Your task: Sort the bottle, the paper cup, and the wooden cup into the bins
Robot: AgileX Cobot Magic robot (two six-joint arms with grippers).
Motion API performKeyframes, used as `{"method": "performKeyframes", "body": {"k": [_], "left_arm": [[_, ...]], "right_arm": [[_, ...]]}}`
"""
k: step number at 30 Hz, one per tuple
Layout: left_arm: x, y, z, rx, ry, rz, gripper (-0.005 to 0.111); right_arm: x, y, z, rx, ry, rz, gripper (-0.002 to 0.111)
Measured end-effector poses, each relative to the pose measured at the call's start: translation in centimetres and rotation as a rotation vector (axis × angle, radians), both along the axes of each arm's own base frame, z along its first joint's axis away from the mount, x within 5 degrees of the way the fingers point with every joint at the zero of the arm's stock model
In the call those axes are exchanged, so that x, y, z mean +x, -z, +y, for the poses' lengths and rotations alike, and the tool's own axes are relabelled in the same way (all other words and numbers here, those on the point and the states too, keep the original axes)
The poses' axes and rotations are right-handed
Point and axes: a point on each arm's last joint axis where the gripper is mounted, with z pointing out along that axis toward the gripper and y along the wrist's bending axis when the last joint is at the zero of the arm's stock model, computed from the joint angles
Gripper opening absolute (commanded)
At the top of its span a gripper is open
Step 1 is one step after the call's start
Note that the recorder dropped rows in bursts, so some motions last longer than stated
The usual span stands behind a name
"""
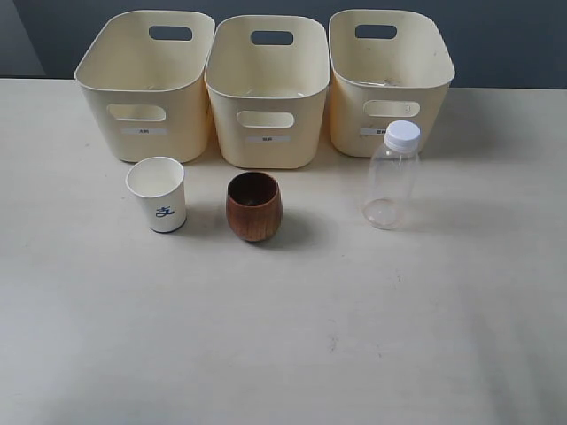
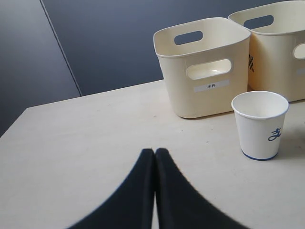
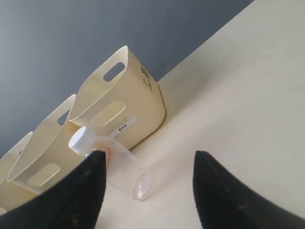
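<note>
Left gripper (image 2: 154, 151) pinched closed, right gripper (image 3: 148, 164) spread wide near clear, white-capped bottle (image 3: 109, 155).

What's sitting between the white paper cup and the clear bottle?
The wooden cup stands between the paper cup and the bottle, with bare table on either side of it. The exterior view shows this.

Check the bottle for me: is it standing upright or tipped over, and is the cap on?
Upright, cap on. The bottle stands on the table before the right bin, white screw cap uppermost.
</note>
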Motion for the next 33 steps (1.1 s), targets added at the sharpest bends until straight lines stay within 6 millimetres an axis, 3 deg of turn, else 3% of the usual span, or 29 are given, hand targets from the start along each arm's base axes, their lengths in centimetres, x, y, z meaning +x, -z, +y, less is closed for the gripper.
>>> {"method": "performKeyframes", "body": {"k": [33], "left_arm": [[0.0, 0.0, 0.0, 0.0, 0.0, 0.0, 0.0]], "right_arm": [[0.01, -0.05, -0.1, -0.192, -0.026, -0.005, 0.053]]}}
